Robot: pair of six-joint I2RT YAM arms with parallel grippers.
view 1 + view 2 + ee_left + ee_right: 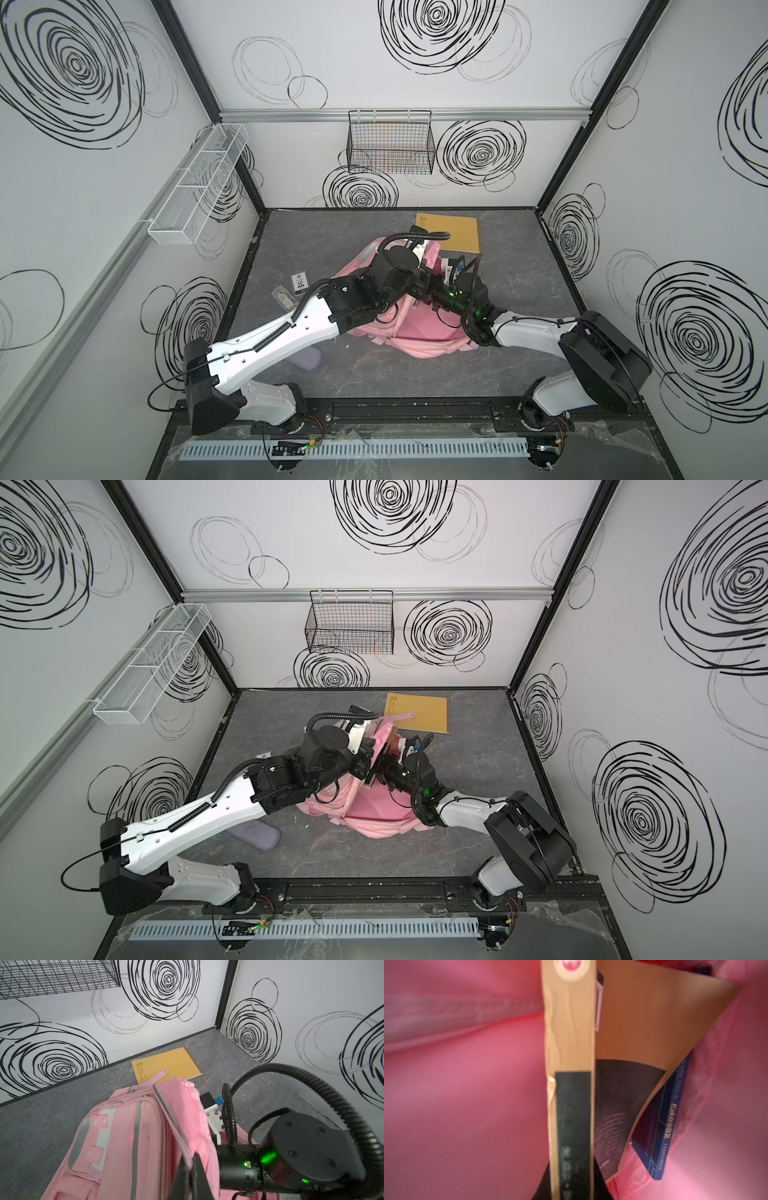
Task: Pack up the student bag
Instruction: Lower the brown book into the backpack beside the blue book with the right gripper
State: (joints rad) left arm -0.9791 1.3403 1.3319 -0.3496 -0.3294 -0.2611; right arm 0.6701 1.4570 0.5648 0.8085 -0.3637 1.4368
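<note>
Where both arms converge at mid-table, the bag (419, 332) lies beneath and between the two grippers, its mouth open.

Left arm: the elbow is pushed outward near its base and the long forearm reaches diagonally inward. The wrist is bent so that the left gripper (189, 1159) points along the bag's rim. Its jaws are closed tight on the zippered edge of the bag (116, 1136), holding that edge raised.

Right arm: the elbow is lifted close to its base and the forearm reaches inward. The wrist is sunk into the opening just beside the left gripper. The right gripper (571, 1190) stands narrowly parted, clamped on the spine end of a tan book (569, 1032) inside the bag (467, 1084).

Only the right wrist view shows the interior. Pink lining lies all round the gripper, and a blue book (660, 1136) sits just beside the tan one, against the lining.

Only the left wrist view shows the bag's outer face with its white panels. It also shows a pink strap (160, 1073) reaching out beyond the left gripper over an envelope (166, 1064).

Both top views add a grey pouch (257, 833) on the table (478, 750), under the left forearm and well behind that gripper. A top view also shows a card (300, 282) outboard of the left gripper, apart from the bag.
</note>
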